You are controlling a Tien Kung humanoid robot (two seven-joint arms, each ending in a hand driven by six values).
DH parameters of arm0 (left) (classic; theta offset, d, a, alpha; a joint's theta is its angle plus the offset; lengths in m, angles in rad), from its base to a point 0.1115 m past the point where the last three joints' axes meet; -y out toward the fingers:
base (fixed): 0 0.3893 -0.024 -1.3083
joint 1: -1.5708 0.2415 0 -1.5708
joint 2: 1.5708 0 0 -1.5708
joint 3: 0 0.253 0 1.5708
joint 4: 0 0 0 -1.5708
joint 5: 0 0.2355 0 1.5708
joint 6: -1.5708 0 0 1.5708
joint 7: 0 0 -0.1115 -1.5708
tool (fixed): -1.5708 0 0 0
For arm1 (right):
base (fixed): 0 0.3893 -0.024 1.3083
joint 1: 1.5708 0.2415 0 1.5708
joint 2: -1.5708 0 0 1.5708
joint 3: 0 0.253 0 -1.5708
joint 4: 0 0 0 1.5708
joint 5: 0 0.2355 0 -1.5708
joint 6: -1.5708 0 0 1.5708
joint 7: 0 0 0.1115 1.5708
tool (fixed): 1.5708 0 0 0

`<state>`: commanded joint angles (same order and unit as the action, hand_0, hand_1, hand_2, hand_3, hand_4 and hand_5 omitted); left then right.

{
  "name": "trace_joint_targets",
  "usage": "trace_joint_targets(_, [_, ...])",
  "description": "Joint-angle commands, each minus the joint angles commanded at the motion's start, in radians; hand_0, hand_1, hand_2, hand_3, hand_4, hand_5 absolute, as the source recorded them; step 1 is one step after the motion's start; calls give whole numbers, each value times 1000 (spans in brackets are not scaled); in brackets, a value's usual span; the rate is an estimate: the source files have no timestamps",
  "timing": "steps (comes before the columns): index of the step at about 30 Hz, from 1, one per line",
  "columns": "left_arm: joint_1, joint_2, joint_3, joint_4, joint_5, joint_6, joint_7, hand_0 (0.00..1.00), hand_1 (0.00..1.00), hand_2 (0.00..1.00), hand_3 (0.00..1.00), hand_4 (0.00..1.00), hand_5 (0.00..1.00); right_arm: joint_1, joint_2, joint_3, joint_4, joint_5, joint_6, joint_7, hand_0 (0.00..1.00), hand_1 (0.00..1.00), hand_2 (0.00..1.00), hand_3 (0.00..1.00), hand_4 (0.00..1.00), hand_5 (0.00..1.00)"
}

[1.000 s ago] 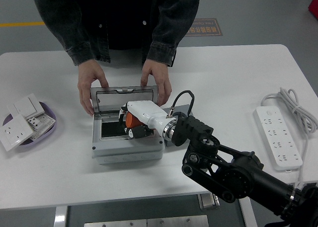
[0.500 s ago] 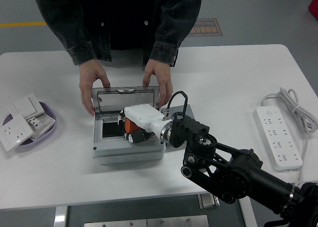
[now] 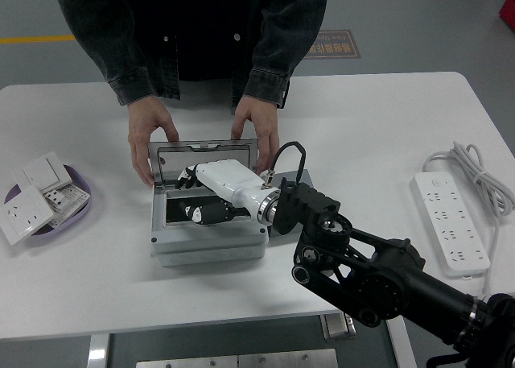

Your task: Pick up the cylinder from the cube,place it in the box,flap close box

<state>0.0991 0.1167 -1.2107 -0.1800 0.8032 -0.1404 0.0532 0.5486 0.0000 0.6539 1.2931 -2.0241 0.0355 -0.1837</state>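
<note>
Right hand (image 3: pixel 211 192): over the box's open well, white back uppermost, fingers (image 3: pixel 190 175) loosely spread, holding nothing visible.
Left hand: out of sight.
Box (image 3: pixel 208 247): grey, toward the table's (image 3: pixel 378 134) near-left middle, lid (image 3: pixel 201 160) upright at the far edge.
Cylinder: not discernible; hidden under the palm or already down in the well, cannot tell which.
Cube: not discernible either.
Person's hands (image 3: pixel 150 136): both gripping the raised lid's far corners, steadying it.
Step in hand, as judged: release into the well, then clear out for the lid.
Doing it well: lift straight up out of the well, avoid snagging fingertips on the rim, avoid dragging the cylinder back out; retreat toward the table's near-right side before touching the lid; push the lid from its top edge down toward the near edge, slowly, with the person's fingers clear.
Bystanders: power strip (image 3: pixel 449 222) by the right edge, purple dish of switches (image 3: pixel 36 200) by the left edge, both well apart.
</note>
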Motion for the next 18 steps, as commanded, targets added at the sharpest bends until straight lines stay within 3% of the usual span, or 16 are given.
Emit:
trace_joint_targets(6, [2, -1, -2, 0, 1, 0, 1, 639, 678, 679, 741, 818, 324, -5, 0, -6, 6, 92, -5, 23, 670, 659, 674, 693, 599, 419])
trace_joint_targets(12, [6, -4, -4, 0, 1, 0, 1, 639, 678, 680, 741, 818, 323, -6, -1, -2, 45, 298, 13, 63, 663, 657, 670, 692, 599, 415])
trace_joint_targets(18, [6, -5, -8, 0, 6, -1, 2, 639, 678, 679, 741, 819, 323, 21, -27, 42, 98, 477, 21, 76, 628, 651, 667, 691, 600, 403])
